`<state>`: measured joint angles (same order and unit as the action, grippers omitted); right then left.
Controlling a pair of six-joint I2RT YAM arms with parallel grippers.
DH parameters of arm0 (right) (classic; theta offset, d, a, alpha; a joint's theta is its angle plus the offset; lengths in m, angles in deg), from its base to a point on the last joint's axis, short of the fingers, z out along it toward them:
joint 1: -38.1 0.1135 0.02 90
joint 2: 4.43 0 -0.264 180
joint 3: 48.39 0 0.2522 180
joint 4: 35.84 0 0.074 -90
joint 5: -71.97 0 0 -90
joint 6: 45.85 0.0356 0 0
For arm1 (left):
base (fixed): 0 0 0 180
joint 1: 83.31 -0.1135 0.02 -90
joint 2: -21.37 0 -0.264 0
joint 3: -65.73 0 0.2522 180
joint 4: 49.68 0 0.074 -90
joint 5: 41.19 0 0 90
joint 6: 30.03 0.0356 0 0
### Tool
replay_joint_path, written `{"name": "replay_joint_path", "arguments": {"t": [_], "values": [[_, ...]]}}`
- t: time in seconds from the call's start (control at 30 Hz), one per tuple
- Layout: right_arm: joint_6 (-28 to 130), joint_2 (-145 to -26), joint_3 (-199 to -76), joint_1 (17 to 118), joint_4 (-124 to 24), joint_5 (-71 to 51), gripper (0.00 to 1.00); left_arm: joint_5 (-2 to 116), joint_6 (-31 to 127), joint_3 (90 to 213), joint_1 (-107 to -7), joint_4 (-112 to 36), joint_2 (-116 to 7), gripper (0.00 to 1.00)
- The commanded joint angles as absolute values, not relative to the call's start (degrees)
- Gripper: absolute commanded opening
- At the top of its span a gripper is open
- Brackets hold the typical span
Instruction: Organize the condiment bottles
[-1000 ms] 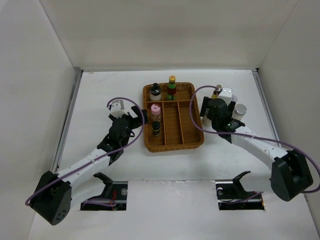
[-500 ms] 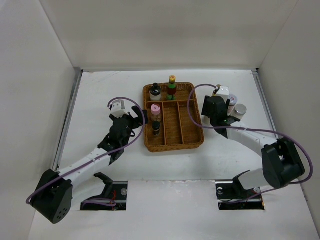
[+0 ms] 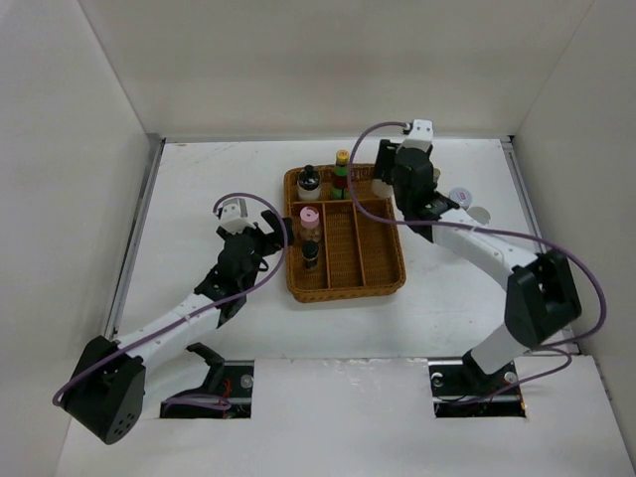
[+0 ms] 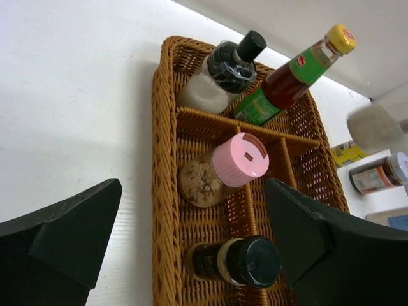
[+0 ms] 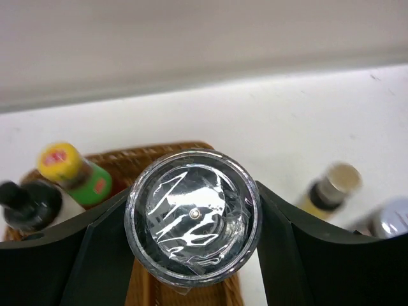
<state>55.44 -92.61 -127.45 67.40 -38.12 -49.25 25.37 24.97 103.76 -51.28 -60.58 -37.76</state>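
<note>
- White tabletop enclosed by white walls; one wicker tray sits at its middle.
- Eight condiment containers show in all.
- Four stand in the tray. A black-capped bottle and a yellow-capped bottle are in the far section. A pink-capped jar and a black-capped jar are in the left lane.
- Right end effector is clenched on a fifth, a clear-lidded jar, held above the tray's far right corner.
- Three stand on the tabletop right of the tray: a yellow-labelled bottle, a grey-capped jar and a blue-labelled bottle, this last only partly in view.
- Left end effector is released, fingers spread wide, just left of the tray.
</note>
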Motion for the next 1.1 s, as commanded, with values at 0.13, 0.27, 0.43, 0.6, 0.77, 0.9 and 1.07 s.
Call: {"name": "replay_joint_path", "arguments": {"t": [0.13,0.27,0.43,0.6,0.77,0.9,1.07], "values": [[55.0,-105.7,-141.3,66.9,-30.2,-43.2,0.56,25.8,24.5,103.0,-52.8,-63.8,-36.3,0.97],[56.9,-110.4,-145.0,66.2,-29.0,-42.7,0.56,25.7,24.5,103.1,-52.9,-63.8,-36.8,0.97],[57.9,-113.0,-144.0,66.0,-29.8,-42.3,0.59,25.9,24.5,103.0,-53.5,-63.8,-36.9,0.97],[59.4,-112.5,-139.5,65.8,-29.7,-41.9,0.69,25.9,24.5,103.4,-53.4,-63.8,-38.0,0.97],[60.8,-111.8,-137.7,65.5,-29.7,-40.5,0.86,26.0,24.5,103.4,-53.4,-64.0,-37.9,0.97],[61.4,-107.9,-136.4,65.3,-30.4,-39.8,0.9,26.0,24.5,103.2,-53.6,-63.8,-37.3,0.97],[62.3,-96.8,-130.5,63.8,-30.7,-40.0,0.89,26.0,24.5,103.0,-53.5,-63.7,-36.5,0.97]]}}
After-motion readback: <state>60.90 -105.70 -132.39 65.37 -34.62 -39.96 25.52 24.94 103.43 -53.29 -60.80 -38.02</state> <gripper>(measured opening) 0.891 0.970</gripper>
